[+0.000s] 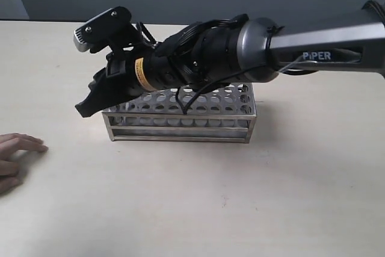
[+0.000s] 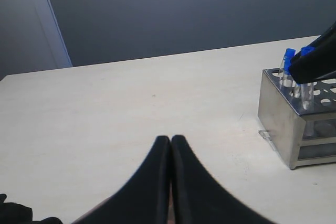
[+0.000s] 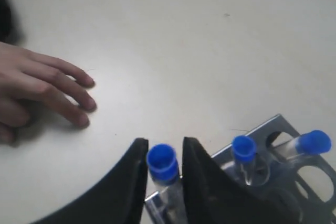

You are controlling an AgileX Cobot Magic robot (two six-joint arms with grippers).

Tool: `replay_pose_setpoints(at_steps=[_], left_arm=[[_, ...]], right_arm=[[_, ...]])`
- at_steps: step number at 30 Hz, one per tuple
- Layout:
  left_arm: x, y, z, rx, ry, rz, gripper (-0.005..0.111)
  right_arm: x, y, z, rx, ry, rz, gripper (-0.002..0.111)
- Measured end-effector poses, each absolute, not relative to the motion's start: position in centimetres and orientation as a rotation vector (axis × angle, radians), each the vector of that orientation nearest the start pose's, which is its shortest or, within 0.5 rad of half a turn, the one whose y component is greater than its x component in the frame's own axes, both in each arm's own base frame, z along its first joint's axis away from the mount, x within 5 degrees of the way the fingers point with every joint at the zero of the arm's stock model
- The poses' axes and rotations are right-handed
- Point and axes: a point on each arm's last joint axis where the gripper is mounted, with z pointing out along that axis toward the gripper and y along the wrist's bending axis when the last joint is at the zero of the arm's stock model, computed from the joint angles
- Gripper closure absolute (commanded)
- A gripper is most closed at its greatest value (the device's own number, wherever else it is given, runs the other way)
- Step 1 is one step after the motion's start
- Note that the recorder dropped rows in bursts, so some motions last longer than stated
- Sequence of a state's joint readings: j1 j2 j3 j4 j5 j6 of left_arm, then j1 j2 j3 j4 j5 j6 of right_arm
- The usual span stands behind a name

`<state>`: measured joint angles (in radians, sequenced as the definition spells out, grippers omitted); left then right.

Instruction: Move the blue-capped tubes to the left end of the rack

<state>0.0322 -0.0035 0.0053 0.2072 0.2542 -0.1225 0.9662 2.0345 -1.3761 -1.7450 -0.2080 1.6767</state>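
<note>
The steel rack stands mid-table, and my right arm reaches across it to its left end. In the right wrist view my right gripper is open, one finger on each side of a blue-capped tube that stands in a corner hole of the rack. Narrow gaps show beside the cap. Two more blue-capped tubes stand in neighbouring holes; a fourth is hidden. My left gripper is shut and empty over bare table, well clear of the rack.
A person's hand rests on the table to the left of the rack, with its fingers a short way from my right gripper. The other rack holes hold nothing.
</note>
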Motion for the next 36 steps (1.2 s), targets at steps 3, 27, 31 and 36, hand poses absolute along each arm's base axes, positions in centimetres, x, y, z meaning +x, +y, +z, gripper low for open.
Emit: replay_pose_setpoints(at_steps=[3,27,31,36], left_arm=[[5.5,0.6,18.9,0.002,1.736,0.126,0.106],[5.5,0.6,18.9,0.002,1.736,0.126,0.106],[5.5,0.6,18.9,0.002,1.736,0.126,0.106],[5.5,0.6,18.9,0.002,1.736,0.126,0.106]], right_arm=[[24.2,38.7,19.0,-1.242,1.897,0.746,0.064],[23.0,20.8,35.6,-0.657,1.676,0.455,0.109],[20.6,12.6,36.0,-0.437,1.662,0.305,0.109],[16.5,5.3,34.3,-0.106,1.651,0.115,0.109]])
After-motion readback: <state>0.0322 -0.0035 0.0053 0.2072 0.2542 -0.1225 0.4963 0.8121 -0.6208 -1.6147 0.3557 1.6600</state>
